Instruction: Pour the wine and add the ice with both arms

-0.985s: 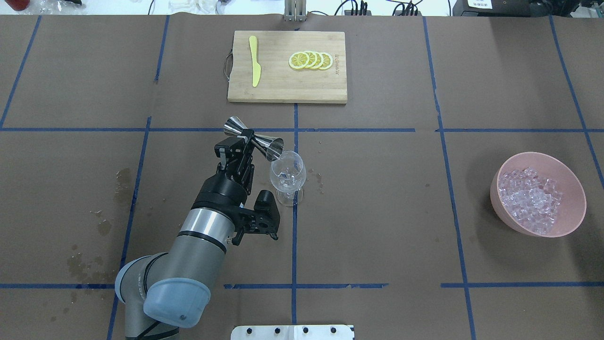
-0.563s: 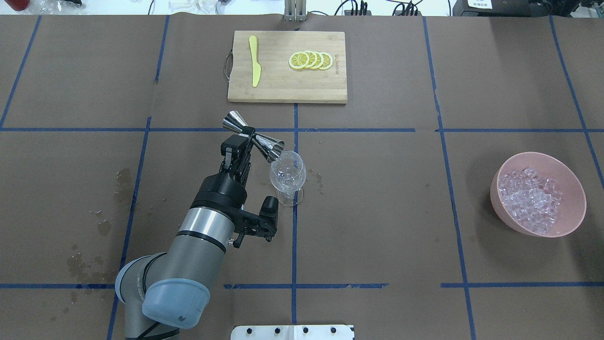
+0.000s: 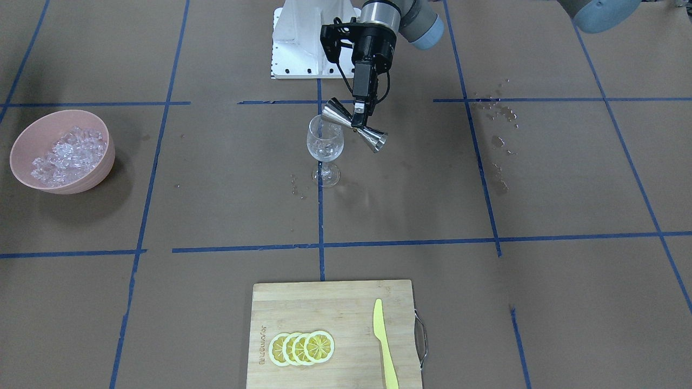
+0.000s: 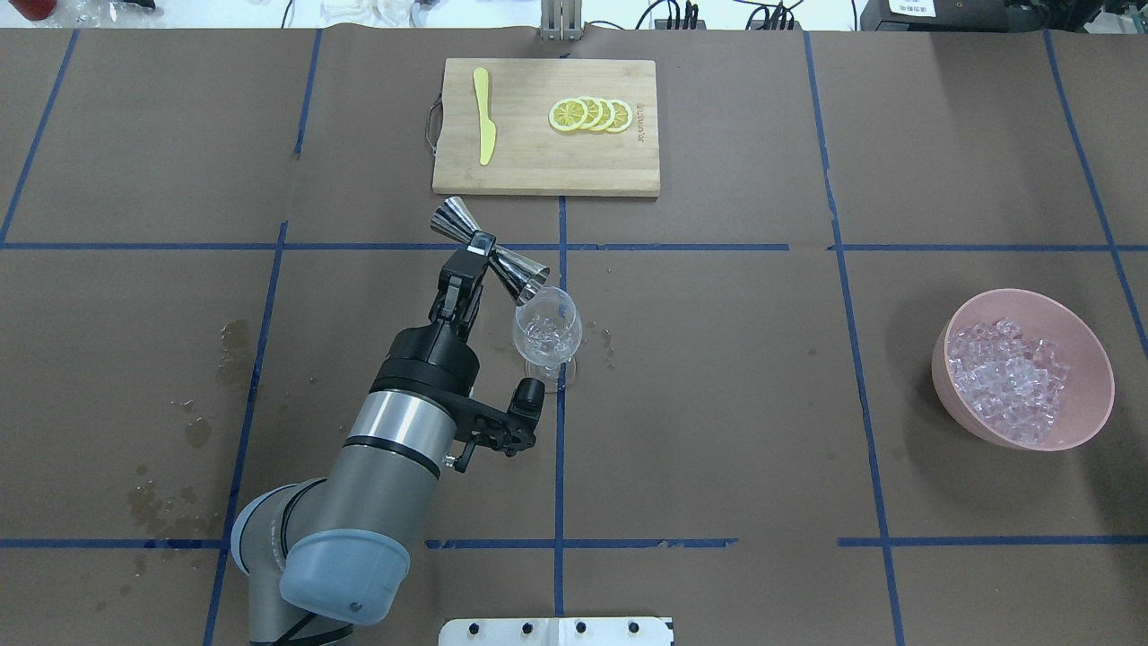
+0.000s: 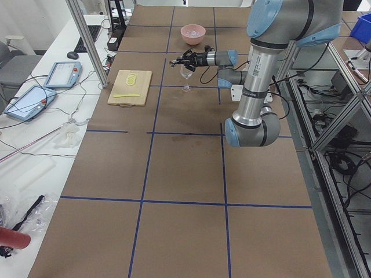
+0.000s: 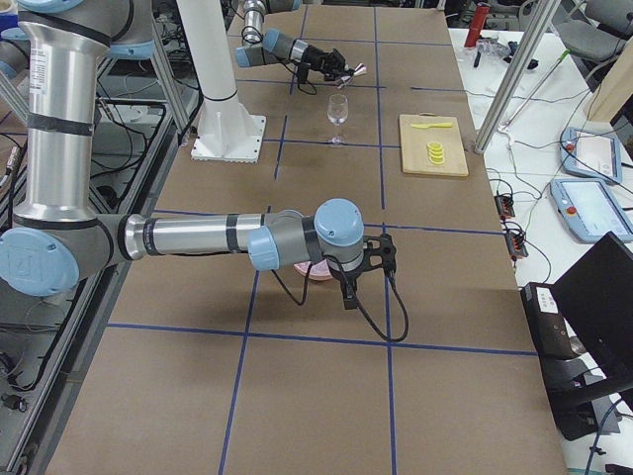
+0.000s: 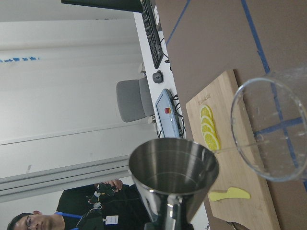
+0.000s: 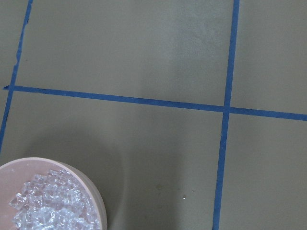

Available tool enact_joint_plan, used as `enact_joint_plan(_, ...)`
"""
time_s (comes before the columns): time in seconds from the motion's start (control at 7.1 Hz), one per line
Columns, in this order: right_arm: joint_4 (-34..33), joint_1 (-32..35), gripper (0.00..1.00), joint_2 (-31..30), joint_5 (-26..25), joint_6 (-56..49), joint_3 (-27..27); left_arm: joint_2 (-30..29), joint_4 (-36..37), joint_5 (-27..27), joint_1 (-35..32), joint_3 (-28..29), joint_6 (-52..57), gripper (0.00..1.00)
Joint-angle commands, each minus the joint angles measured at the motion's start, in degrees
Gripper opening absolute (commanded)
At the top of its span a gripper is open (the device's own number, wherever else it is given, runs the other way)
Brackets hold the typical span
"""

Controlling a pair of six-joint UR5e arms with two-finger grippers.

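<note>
near the middle of the table, your left gripper (image 4: 482,244) is clamped on the narrow waist of the steel jigger (image 4: 516,267), with a finger pressed to each side. the jigger is tipped sideways, and its lower cup's mouth is just over the rim of the wine glass (image 4: 547,327), which stands upright. the ice (image 4: 1009,381) lies heaped in the pink bowl (image 4: 1096,399), well apart from the glass. your right gripper (image 6: 349,294) hangs near that bowl and shows only from the side, so you cannot tell whether its fingers are apart or together.
</note>
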Motion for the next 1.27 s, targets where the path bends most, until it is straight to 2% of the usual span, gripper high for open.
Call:
enact_joint_plan(0.0,0.00,0.02,1.00,-0.07,-0.08,0.00,-0.08,0.10,-6.85,0.88,0.17,0.22,0.71,0.00)
enact_joint_plan(0.28,0.09,0.02,1.00,-0.07,0.00,-0.08,0.01,1.15,-17.05,0.53,-0.09,0.22,-1.38,0.00)
enact_joint_plan(0.42,0.09,0.02,1.00,-0.16,0.00,-0.08,0.10,3.76,-17.61,0.18,-0.09,0.22,-12.97,0.00)
enact_joint_plan(0.56,0.09,0.02,1.00,-0.07,0.00,-0.08,0.10,5.01,-17.79,-4.52,-0.70,0.05,-25.79,0.00)
enact_joint_plan(0.7,0.09,0.02,1.00,-0.07,0.00,-0.08,0.10,7.98,-18.49,-6.92,-0.70,-0.65,-36.01,0.00)
enact_joint_plan(0.84,0.09,0.02,1.00,-0.07,0.00,-0.08,0.18,9.49,-19.98,-10.08,-0.88,-0.83,-44.12,0.00)
enact_joint_plan(1.13,0.09,0.02,1.00,-0.16,0.00,-0.08,0.27,15.62,-20.61,-11.43,-2.10,-1.09,-59.86,0.00)
